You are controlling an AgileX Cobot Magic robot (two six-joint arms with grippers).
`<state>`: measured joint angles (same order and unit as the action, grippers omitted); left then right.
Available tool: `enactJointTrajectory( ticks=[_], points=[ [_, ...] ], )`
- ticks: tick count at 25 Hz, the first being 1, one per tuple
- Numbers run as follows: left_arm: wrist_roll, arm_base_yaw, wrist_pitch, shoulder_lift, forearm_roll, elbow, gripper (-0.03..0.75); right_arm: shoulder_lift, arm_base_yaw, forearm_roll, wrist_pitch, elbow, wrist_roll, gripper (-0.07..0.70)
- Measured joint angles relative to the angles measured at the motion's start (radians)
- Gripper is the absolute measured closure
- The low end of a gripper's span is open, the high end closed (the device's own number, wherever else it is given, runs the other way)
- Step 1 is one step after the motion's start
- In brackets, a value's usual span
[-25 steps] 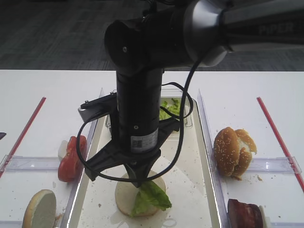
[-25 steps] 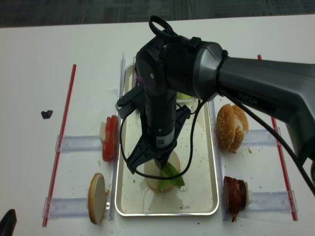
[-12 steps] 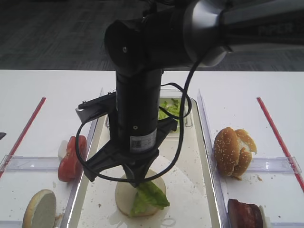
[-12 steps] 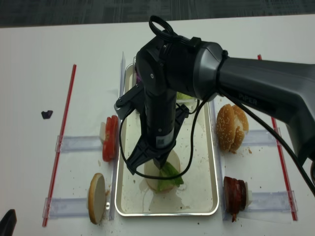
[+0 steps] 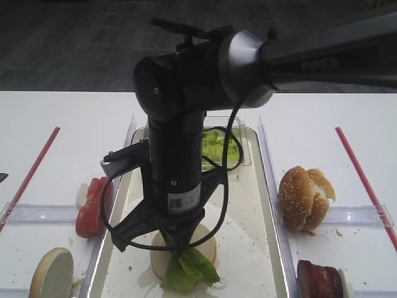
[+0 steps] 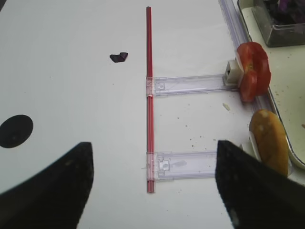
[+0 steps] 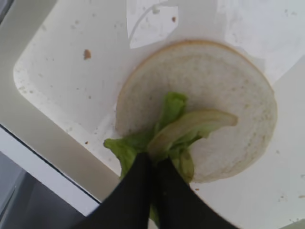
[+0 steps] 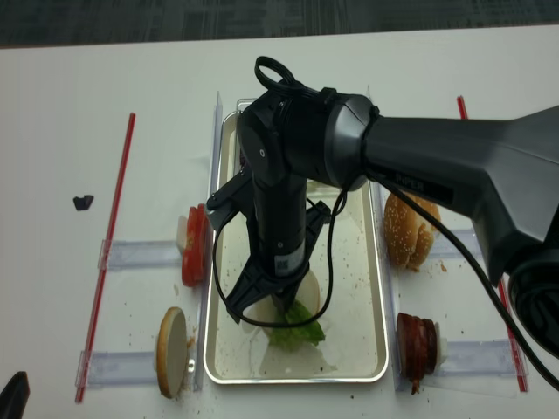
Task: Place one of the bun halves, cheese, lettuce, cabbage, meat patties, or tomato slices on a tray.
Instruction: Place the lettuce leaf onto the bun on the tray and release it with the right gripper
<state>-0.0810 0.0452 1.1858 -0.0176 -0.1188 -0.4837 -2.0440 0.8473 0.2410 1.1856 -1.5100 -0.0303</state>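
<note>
My right gripper [image 7: 153, 162] is shut on a green lettuce leaf [image 7: 174, 112], pinched at its stem end. The leaf lies across the near edge of a pale bun half [image 7: 224, 95], cut side up, on the metal tray [image 7: 71, 81]. From above, the right gripper [image 8: 281, 305] points straight down over the lettuce [image 8: 297, 332] and bun half [image 8: 307, 286] in the tray's [image 8: 349, 349] front half. The arm hides part of the bun. My left gripper [image 6: 153, 148] is open over bare table left of the tray, holding nothing.
Tomato slices [image 8: 194, 244] and another bun half [image 8: 172, 349] stand in clear racks left of the tray. A sesame bun [image 8: 410, 229] and meat patties [image 8: 417, 345] stand on the right. A clear tub of lettuce [image 5: 217, 146] sits at the tray's back. Red strips [image 8: 109, 253] border both sides.
The right gripper has dropped lower and shifted toward the tray's front with the leaf. The lettuce now hangs further over the bun's near edge.
</note>
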Motion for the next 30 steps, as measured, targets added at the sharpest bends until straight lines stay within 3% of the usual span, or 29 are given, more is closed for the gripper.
enactJointTrajectory(
  ticks=[3,6,9,11,12,14,30],
  points=[
    [0.000,0.000,0.000,0.000,0.000,0.000,0.224,-0.001,0.000,-0.004,-0.015,0.000,-0.009,0.568],
    [0.000,0.000,0.000,0.000,0.000,0.000,0.224,-0.001,0.000,-0.008,-0.014,0.000,-0.027,0.503],
    [0.000,0.000,0.000,0.000,0.000,0.000,0.224,-0.001,0.000,-0.018,0.003,0.000,-0.038,0.307],
    [0.000,0.000,0.000,0.000,0.000,0.000,0.224,-0.001,0.000,-0.022,0.013,0.000,-0.038,0.101],
    [0.000,0.000,0.000,0.000,0.000,0.000,0.224,-0.001,0.000,-0.022,0.015,0.000,-0.038,0.036],
    [0.000,0.000,0.000,0.000,0.000,0.000,0.224,-0.001,0.000,-0.028,0.019,0.000,-0.038,-0.023],
    [0.000,0.000,0.000,0.000,0.000,0.000,0.224,-0.001,0.000,-0.034,0.021,0.000,-0.023,-0.060]
  ],
)
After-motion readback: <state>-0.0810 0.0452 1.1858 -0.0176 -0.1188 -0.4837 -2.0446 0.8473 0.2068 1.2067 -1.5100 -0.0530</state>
